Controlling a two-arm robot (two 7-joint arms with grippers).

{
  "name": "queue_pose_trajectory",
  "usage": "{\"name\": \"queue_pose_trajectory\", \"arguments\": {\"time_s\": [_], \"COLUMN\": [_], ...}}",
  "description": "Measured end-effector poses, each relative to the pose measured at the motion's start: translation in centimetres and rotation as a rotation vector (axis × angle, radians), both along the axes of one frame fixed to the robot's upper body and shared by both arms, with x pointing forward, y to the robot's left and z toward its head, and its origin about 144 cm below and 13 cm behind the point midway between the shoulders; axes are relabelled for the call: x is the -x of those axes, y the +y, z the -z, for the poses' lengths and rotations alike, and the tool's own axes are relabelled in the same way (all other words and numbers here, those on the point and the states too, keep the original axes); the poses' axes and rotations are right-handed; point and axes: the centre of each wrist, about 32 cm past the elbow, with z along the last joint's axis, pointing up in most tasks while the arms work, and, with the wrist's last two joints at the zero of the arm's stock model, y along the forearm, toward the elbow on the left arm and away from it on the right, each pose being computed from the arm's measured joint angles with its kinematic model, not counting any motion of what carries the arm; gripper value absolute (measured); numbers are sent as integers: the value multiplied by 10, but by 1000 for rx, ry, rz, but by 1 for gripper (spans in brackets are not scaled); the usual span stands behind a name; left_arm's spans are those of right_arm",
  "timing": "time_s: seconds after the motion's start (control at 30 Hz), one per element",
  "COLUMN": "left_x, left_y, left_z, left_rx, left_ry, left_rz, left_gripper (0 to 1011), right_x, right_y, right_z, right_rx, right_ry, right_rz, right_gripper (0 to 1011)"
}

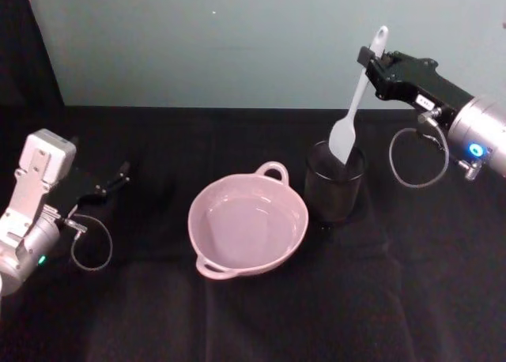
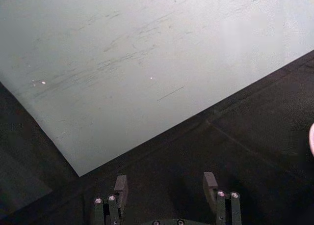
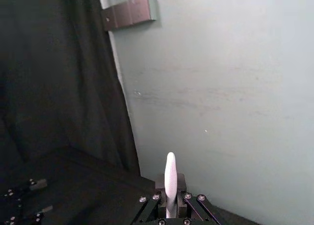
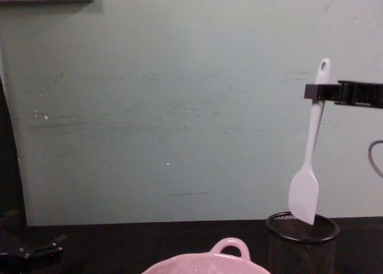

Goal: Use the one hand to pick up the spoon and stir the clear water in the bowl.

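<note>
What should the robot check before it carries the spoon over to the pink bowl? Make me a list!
1. Right hand shut on the spoon, high on its handle: ok.
2. Spoon hangs blade down, only slightly tilted: ok.
3. Blade lifted out of the black mesh cup: not ok, the chest view shows its tip just below the cup's rim.
4. Bowl sits upright beside the cup, on the robot's left of it, not touching it: ok.
5. Left hand is open and parked at the far left, away from the bowl: ok.
6. Enough water in the bowl to stir: cannot tell.
</note>
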Motion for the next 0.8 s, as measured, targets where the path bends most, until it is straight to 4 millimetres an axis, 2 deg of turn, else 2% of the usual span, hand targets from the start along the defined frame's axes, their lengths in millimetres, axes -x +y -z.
{"name": "queue_pose_trajectory", "arguments": {"time_s": [0.5, 0.8], "left_x": [0, 0], "left_y": [0, 0], "left_z": [0, 0], "left_rx": [0, 0], "left_ry": [0, 0], "left_rz": [0, 0], "left_gripper": [1011, 1011], "right_x": [15, 22], "right_y": [6, 17], "right_z": [-31, -41], "right_rx": [5, -2], "right_ry": [-58, -40], "right_rz": [-89, -193], "right_gripper": [116, 116]}}
